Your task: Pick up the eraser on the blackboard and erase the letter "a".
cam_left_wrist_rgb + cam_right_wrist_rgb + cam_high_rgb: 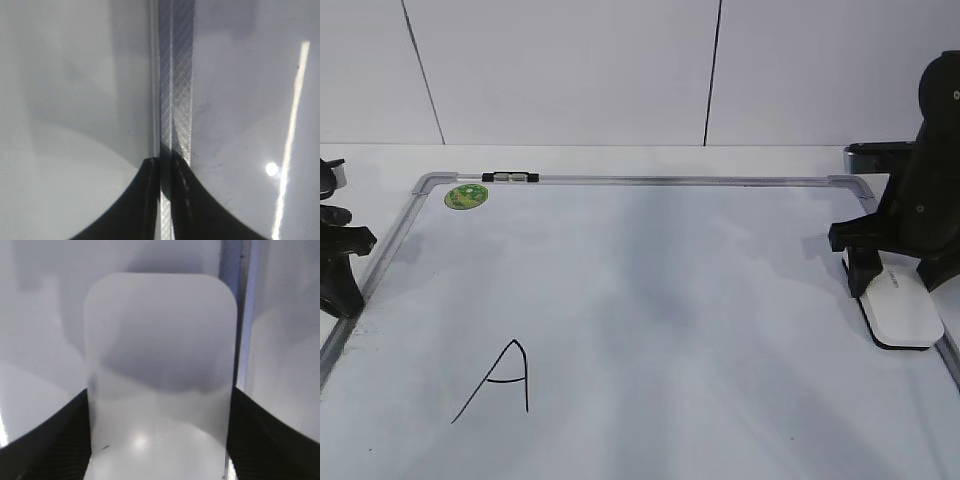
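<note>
The eraser, a white rounded block, lies on the blackboard against its right frame. My right gripper straddles the eraser's far end. In the right wrist view the eraser fills the space between the two black fingers, which press on both of its long sides. A black angular capital "A" is drawn at the board's front left. No lowercase "a" shows anywhere on the board. My left gripper rests at the board's left frame, shut and empty, with its fingertips over the metal frame strip.
A round green sticker sits near the board's far left corner. A small black and silver clip lies on the top frame. A white wall stands behind the table. A grey object stands behind the right arm.
</note>
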Robot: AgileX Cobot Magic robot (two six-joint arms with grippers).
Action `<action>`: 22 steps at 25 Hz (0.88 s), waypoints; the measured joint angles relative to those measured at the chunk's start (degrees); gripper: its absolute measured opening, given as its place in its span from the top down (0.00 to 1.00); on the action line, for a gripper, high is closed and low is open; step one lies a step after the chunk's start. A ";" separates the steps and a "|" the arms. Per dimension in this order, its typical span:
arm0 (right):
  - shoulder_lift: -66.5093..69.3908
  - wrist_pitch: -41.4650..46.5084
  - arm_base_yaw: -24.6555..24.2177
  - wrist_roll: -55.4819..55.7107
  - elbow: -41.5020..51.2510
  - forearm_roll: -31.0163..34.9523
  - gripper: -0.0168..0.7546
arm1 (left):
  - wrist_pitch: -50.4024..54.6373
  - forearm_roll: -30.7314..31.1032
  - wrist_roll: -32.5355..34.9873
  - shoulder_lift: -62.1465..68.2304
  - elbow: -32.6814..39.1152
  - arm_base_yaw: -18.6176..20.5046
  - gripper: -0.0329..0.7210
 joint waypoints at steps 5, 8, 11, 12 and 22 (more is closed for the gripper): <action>0.00 -0.34 0.00 0.00 0.00 0.00 0.16 | 0.00 0.00 0.00 0.00 0.00 0.00 0.89; 0.00 0.39 0.00 0.00 -0.49 0.00 0.15 | 0.00 0.00 0.00 0.00 0.00 0.00 0.89; 0.00 2.76 0.00 0.00 -2.63 0.04 0.15 | 0.00 0.00 0.00 0.00 0.00 0.00 0.89; 0.00 3.43 0.00 0.00 -3.24 0.04 0.15 | 0.00 0.00 0.00 0.00 0.00 0.00 0.89; -1.64 11.51 0.00 -2.33 -5.37 0.31 0.16 | 0.00 0.00 0.00 0.00 0.00 0.00 0.89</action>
